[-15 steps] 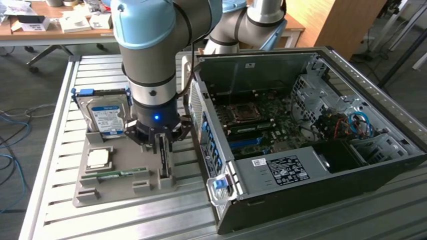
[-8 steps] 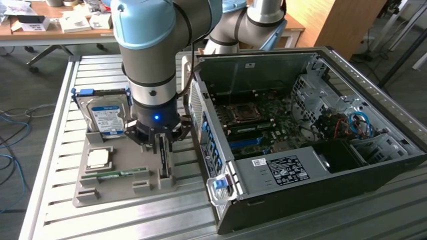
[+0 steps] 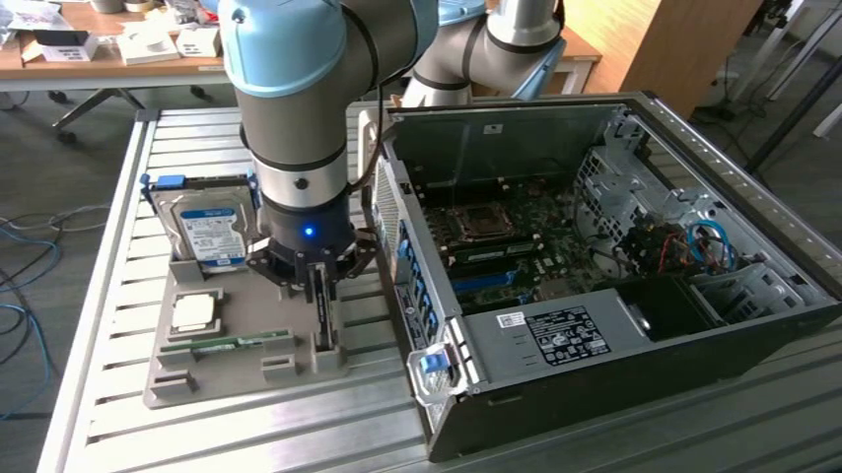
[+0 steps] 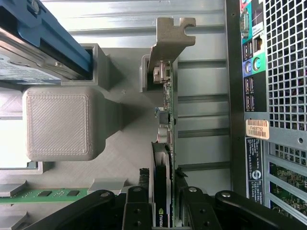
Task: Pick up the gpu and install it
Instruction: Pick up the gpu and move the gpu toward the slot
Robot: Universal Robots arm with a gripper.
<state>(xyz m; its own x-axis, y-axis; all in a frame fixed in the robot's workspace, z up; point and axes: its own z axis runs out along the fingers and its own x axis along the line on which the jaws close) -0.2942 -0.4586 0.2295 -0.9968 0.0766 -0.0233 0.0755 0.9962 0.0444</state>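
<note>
The gpu (image 3: 322, 313) stands on edge in a slot of the grey printed holder (image 3: 197, 382), beside the open computer case (image 3: 593, 266). In the wrist view the gpu (image 4: 165, 110) runs away from me, its metal bracket (image 4: 168, 38) at the far end. My gripper (image 3: 319, 281) has come down over it from above. The gripper (image 4: 163, 176) straddles the card, one dark finger (image 4: 144, 178) on each side. The jaws are closed on the card.
A blue-labelled hard drive (image 3: 211, 235) stands at the holder's back, a processor chip (image 3: 195, 313) and a green memory stick (image 3: 244, 342) lie nearer the front. The case's motherboard (image 3: 507, 246) lies exposed. The case's rear panel (image 4: 278, 72) is close beside the card.
</note>
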